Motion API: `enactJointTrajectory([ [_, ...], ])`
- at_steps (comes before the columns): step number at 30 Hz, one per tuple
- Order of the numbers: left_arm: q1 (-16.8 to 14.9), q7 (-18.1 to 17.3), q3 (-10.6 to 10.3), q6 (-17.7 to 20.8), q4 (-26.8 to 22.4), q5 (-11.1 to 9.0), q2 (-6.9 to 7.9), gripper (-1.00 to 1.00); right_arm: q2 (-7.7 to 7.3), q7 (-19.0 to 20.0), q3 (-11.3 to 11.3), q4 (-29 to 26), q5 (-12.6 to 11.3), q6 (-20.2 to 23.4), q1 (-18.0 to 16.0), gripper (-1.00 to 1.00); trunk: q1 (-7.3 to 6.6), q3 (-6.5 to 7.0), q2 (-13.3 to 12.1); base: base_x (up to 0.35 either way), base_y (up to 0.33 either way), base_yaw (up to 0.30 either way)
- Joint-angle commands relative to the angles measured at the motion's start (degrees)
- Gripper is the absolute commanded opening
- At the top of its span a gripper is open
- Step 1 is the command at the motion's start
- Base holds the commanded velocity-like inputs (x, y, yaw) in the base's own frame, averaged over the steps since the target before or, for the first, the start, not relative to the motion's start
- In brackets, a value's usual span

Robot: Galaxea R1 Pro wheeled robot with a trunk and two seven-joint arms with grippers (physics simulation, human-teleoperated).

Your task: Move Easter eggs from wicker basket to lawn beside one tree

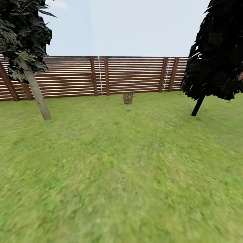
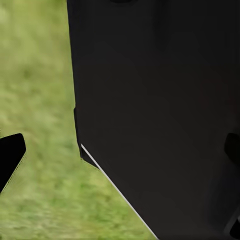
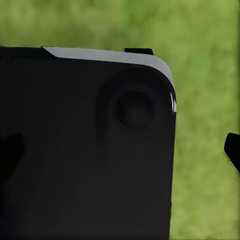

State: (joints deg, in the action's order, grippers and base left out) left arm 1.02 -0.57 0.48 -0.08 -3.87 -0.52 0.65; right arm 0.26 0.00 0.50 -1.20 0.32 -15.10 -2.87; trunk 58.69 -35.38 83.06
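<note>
Here the lawn (image 1: 121,175) fills the near ground in the head view: flat grass, mottled in lighter and darker green, running unbroken to the far boundary.

In the left wrist view, a large matte black body panel (image 2: 160,115) with a thin pale edge covers most of the frame; blurred grass lies beside it. A dark fingertip (image 2: 10,155) of the left hand enters at one edge. How far that hand is open cannot be told, and nothing is seen in its hold.

In the right wrist view, a black housing (image 3: 85,150) with a rounded corner, a grey top strip and a circular recess blocks most of the frame. A dark fingertip (image 3: 232,150) of the right hand enters at the edge over the grass. Its opening cannot be told either.

Further out, at the left, stands the tree (image 1: 35,91) with a smooth, pale grey, leaning trunk and dark angular leaf clusters flecked pale green. At the right stands a second tree (image 1: 219,54), nearly black, with a thin dark trunk.

The wicker basket (image 1: 128,97) stands far off on the grass between the two trees, just before the fence (image 1: 135,74). It is small, grey-brown and too distant to show its contents. The fence is of horizontal brown slats on darker posts, under a pale sky.
</note>
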Motion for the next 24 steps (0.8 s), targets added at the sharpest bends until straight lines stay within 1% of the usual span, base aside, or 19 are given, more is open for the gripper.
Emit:
enactJointTrajectory([
  [1, 0.04, -0.07, 0.04, -0.01, -0.1, -0.06, -0.01, 1.0, 0.0, 0.0, 0.03, 0.05, 0.03, -0.19, -0.03, 1.0, 0.04, -0.04, 0.02, 0.341, 0.0, 0.0],
  [24, 0.04, -0.13, 0.04, -0.01, -0.09, -0.01, -0.08, 1.0, 0.0, 0.0, 0.04, 0.05, 0.03, -0.19, -0.03, 1.0, 0.04, -0.04, 0.02, 0.341, 0.0, 0.0],
])
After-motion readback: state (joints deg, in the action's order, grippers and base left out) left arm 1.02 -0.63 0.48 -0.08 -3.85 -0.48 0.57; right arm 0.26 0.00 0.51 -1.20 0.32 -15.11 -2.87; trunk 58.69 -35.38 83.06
